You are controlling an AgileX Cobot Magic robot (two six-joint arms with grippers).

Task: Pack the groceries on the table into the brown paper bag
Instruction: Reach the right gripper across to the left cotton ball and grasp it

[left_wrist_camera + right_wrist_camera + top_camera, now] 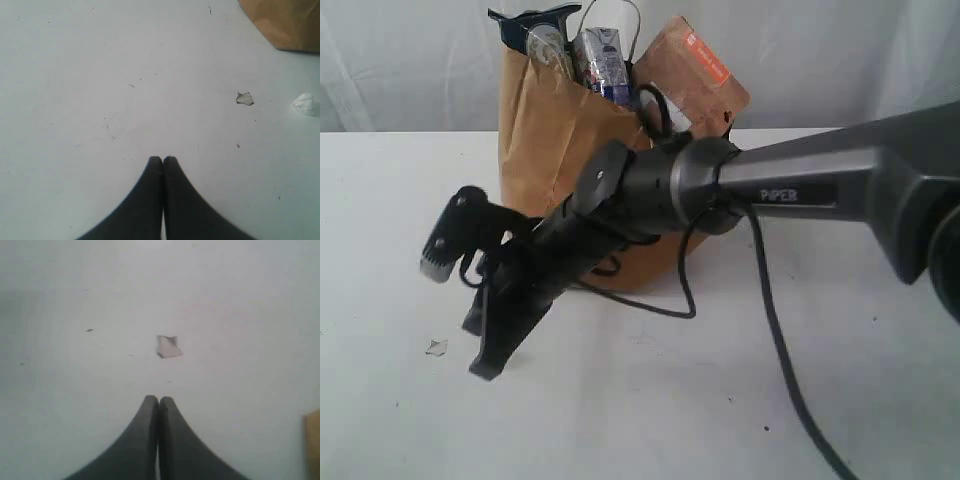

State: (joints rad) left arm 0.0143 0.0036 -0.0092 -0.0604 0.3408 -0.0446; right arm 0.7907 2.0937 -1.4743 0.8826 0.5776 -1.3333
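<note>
The left gripper (162, 160) hangs above the table (75, 75), jaws pressed together. Ahead of them and aside lie a small scrap (245, 98) and a white wad (304, 104). Beyond those is the brown paper bag (285, 22).

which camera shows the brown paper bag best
The exterior view. It shows the brown paper bag standing with groceries sticking out of its top, though a robot arm crosses its lower part. The left wrist view catches only one corner; the right wrist view only a brown sliver at the frame edge, likely the bag.
</note>
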